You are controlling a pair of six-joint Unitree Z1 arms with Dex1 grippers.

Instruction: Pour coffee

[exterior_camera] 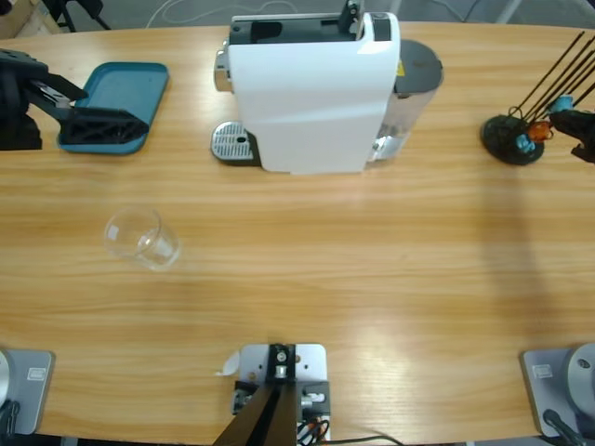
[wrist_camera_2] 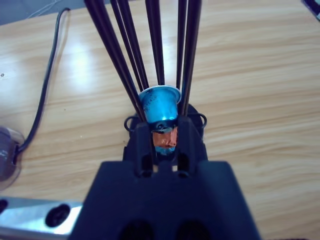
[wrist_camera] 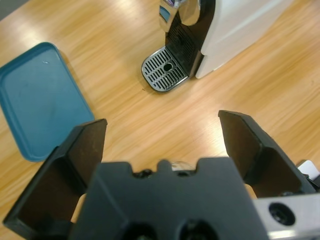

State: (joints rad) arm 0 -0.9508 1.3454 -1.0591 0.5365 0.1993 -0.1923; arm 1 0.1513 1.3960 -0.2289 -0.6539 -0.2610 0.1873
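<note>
No coffee shows in any view. A clear glass cup (exterior_camera: 139, 237) stands on the wood left of centre and looks empty. The white coffee machine (exterior_camera: 311, 88) sits at the back, its metal drip grid (exterior_camera: 232, 142) on its left side. My left gripper (exterior_camera: 107, 111) hangs open over the teal tray (exterior_camera: 121, 93) with nothing between its jaws; the left wrist view looks past the gripper (wrist_camera: 162, 122) to the drip grid (wrist_camera: 162, 75). My right gripper (wrist_camera_2: 164, 132) is shut on a teal capsule at a black rod rack, above an orange capsule.
The capsule rack (exterior_camera: 509, 139) stands at the far right with long black rods (wrist_camera_2: 155, 40) rising from it. A black cable (wrist_camera_2: 47, 85) runs across the table left of the rack in the right wrist view. The teal tray (wrist_camera: 40, 100) lies left of the machine (wrist_camera: 235, 25).
</note>
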